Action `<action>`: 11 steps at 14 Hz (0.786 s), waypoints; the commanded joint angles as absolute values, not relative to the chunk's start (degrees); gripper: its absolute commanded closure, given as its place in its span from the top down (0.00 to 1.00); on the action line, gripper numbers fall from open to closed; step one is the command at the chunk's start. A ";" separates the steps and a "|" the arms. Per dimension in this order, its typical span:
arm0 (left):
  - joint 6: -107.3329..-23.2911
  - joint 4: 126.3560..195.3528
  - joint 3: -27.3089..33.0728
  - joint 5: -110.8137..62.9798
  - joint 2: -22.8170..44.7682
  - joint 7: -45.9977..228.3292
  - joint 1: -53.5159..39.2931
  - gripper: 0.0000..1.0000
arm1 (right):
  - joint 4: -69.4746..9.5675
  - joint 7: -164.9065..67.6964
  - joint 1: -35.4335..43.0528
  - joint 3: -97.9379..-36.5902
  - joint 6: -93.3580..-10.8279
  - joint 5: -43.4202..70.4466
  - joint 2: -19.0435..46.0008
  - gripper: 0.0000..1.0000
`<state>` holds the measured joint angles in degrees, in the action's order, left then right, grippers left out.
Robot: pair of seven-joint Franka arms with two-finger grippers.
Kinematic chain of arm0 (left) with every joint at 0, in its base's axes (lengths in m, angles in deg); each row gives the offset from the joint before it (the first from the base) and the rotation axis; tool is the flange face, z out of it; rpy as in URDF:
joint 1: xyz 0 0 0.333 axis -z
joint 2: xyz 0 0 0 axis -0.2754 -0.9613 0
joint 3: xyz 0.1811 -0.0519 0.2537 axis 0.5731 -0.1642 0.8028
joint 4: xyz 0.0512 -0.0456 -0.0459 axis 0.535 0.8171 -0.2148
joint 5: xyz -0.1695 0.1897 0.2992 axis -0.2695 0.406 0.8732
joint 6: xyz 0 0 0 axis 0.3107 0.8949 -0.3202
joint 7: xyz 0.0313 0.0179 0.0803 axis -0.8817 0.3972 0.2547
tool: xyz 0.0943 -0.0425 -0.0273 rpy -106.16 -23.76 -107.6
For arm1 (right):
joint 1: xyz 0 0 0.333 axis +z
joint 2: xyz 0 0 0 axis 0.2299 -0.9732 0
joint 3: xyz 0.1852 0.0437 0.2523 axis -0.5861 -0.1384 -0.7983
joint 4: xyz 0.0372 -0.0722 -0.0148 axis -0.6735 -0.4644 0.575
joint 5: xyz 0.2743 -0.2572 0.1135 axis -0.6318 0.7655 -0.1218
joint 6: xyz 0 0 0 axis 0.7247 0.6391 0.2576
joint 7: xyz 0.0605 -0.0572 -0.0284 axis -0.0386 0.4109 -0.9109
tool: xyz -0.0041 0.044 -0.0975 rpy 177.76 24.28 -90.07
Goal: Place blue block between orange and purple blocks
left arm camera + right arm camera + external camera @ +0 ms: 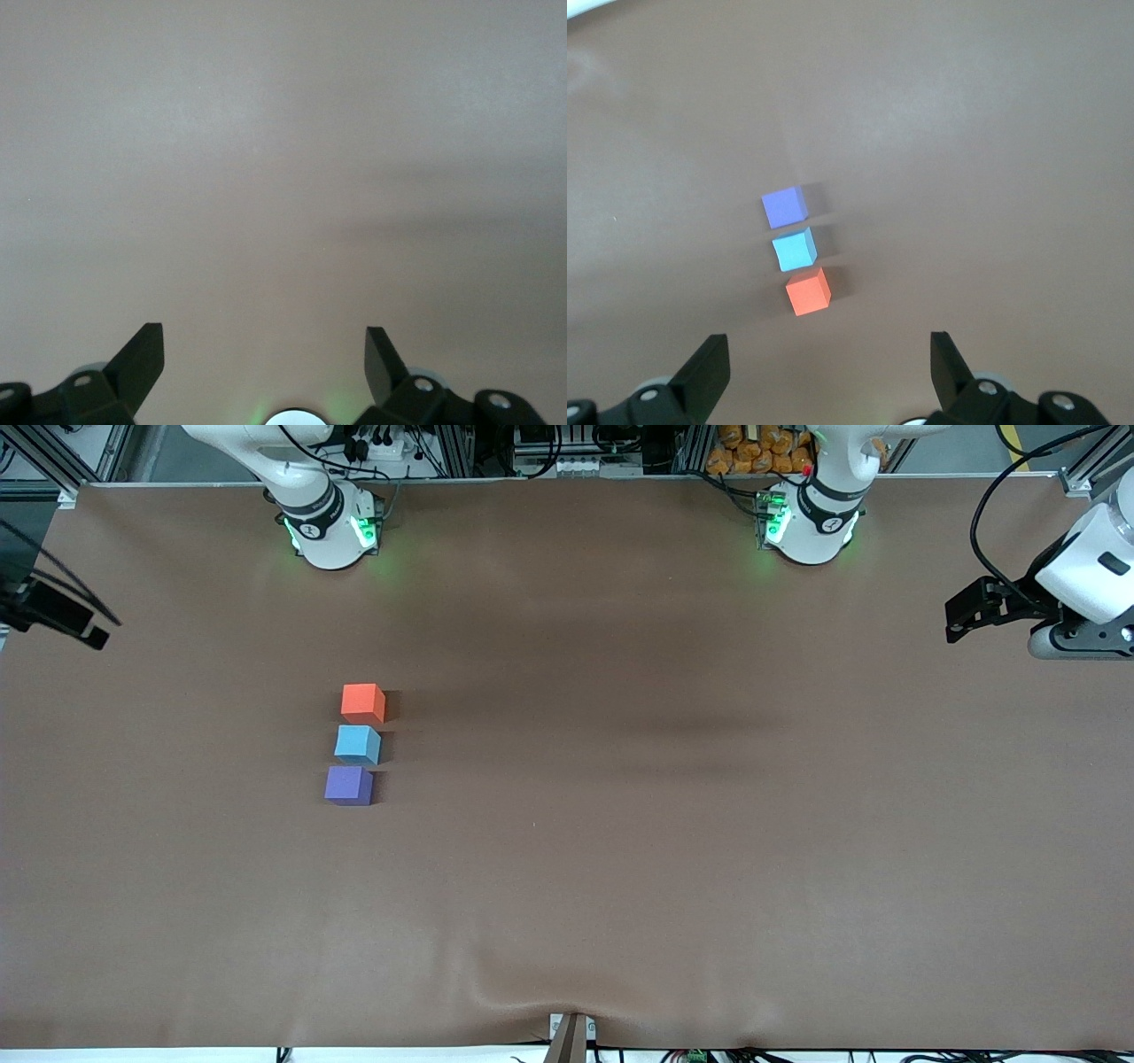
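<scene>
The blue block (358, 744) rests on the brown table between the orange block (363, 702) and the purple block (349, 786), in one short row toward the right arm's end. The orange one is farthest from the front camera and the purple one nearest. The right wrist view shows the same row: orange (808, 291), blue (794, 249), purple (785, 207). My right gripper (828, 336) is open and empty, high above the table; I can make it out at the left edge of the front view. My left gripper (955, 618) is open and empty over the table's left-arm end (264, 329).
The brown table cover (620, 824) is bare apart from the three blocks. My black right gripper juts in at the right arm's end. The two arm bases (330, 527) (808, 522) stand along the edge farthest from the front camera.
</scene>
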<state>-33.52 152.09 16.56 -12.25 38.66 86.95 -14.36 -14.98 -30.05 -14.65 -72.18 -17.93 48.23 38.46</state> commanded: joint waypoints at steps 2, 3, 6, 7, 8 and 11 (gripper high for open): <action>-32.88 151.49 16.55 -12.47 38.53 85.95 -14.67 1.00 | -17.08 -33.63 -14.17 -72.89 -19.27 49.04 40.81 1.00; -32.96 151.49 16.64 -12.46 38.53 85.95 -14.67 1.00 | -15.93 -33.55 -13.82 -72.98 -18.05 49.39 40.46 1.00; -33.05 151.49 16.73 -12.29 38.44 86.56 -14.49 1.00 | -15.75 -36.26 -14.17 -72.89 -16.89 49.83 40.02 1.00; -33.05 151.49 16.64 -12.29 38.36 86.56 -14.49 1.00 | -15.83 -38.98 -13.99 -72.89 -16.89 50.35 40.11 1.00; -33.05 151.49 16.72 -12.38 38.44 86.56 -14.49 1.00 | -15.83 -39.87 -13.90 -72.98 -16.81 51.49 40.19 1.00; -33.05 151.49 16.64 -12.46 38.44 86.65 -14.49 1.00 | -15.83 -40.23 -13.90 -73.06 -16.80 51.77 40.19 1.00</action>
<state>-33.52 152.09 16.68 -12.25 38.57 86.95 -14.38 -16.21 -39.21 -14.28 -72.95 -17.53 50.75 39.68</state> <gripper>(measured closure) 0.000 0.000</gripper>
